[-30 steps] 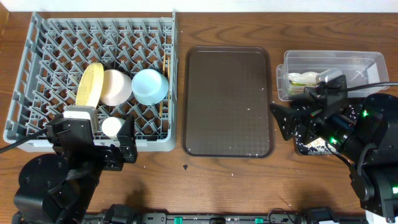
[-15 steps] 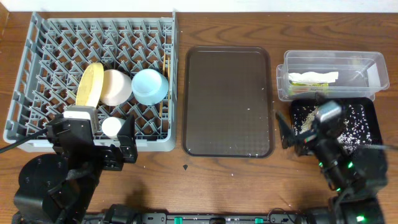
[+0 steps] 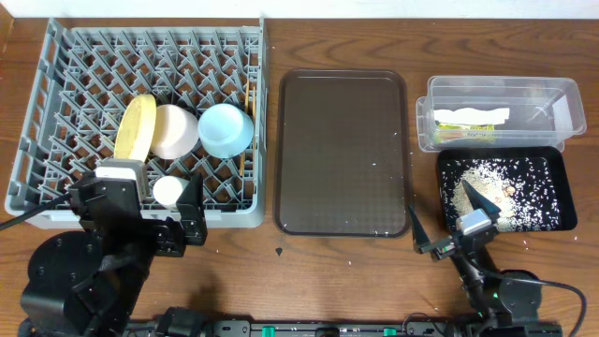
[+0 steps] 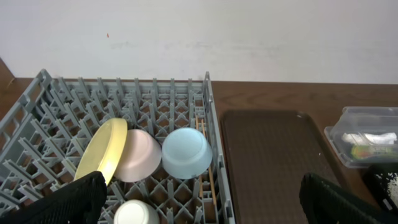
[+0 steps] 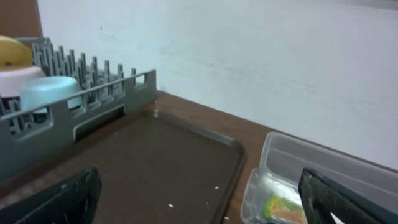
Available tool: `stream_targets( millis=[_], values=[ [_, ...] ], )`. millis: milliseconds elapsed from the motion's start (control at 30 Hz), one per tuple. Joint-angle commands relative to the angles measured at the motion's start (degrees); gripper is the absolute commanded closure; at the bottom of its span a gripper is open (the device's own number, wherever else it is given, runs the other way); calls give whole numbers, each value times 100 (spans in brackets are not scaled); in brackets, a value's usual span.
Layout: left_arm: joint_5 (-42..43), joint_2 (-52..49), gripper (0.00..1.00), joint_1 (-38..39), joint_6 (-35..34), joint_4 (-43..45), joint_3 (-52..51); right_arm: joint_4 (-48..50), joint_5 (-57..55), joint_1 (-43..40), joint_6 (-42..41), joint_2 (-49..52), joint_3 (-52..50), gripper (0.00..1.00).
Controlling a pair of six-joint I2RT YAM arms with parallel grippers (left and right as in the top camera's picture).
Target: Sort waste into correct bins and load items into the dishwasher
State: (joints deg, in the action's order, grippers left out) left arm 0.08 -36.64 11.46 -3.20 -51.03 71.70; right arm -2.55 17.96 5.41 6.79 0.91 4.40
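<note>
Dish rack [image 3: 84, 84] sits left of the brown tray [image 3: 344, 154] from overhead, plate [image 3: 137, 126] aboard. The left tool [image 3: 138, 201] hovers nearest it, fingers apart.

Left wrist: blue bowl [image 4: 186, 152] straight ahead.

Right wrist: right tool [image 5: 199, 205] spread wide, clear tub [image 5: 323, 162] right of that tray, sachet [image 5: 283, 208] inside. Little seems left to do.

Finding no legible text, label, brand, number or sign anywhere in these views. Making out only green and orange patches of print on the slim sachet [image 5: 284, 208], lying inside the clear tub [image 3: 496, 84] at the far right, too small and blurred for reading.
</note>
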Motion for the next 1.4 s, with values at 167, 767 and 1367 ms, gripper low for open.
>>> stream_targets(
  millis=[167,767,1367],
  values=[
    [39,0,1,24,-52,0,4,291,-164,-63,251,-63,-411,1],
    [39,0,1,24,-52,0,4,-26,-160,-61,249,-52,-409,1],
    [507,678,0,-1040,72,481,-1300,-26,-160,-61,249,-50,-409,1]
  ],
)
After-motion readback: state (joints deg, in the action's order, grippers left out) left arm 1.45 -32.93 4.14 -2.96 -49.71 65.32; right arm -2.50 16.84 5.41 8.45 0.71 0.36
